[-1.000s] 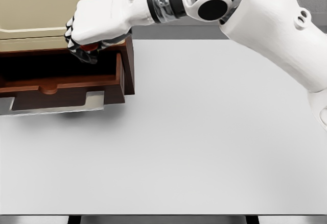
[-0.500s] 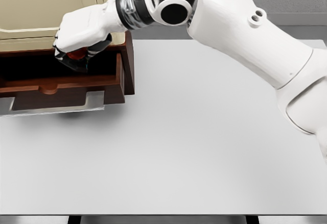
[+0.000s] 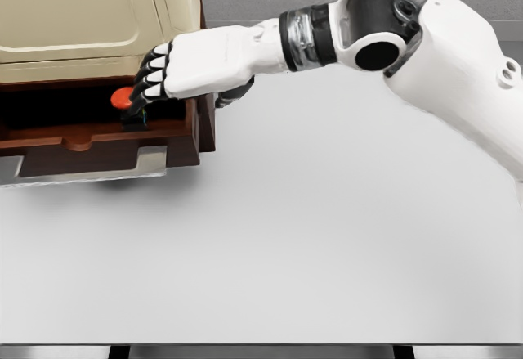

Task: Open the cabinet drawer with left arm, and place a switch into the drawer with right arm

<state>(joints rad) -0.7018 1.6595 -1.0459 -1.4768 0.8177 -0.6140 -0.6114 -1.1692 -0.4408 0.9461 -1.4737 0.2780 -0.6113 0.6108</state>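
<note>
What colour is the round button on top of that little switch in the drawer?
Red-orange; the switch has a dark base and sits in the open drawer. Head view shows it best.

White arm [image 3: 458, 56], black joint, black-tipped fingers [image 3: 152, 74].

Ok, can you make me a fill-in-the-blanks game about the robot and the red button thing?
1. The switch has a round top coloured ____.
2. The switch sits inside the open ____ of the cabinet.
3. The right hand reaches in from the picture's ____ side.
4. The right hand's fingers are stretched out and hold ____.

Missing words: red; drawer; right; nothing
</note>
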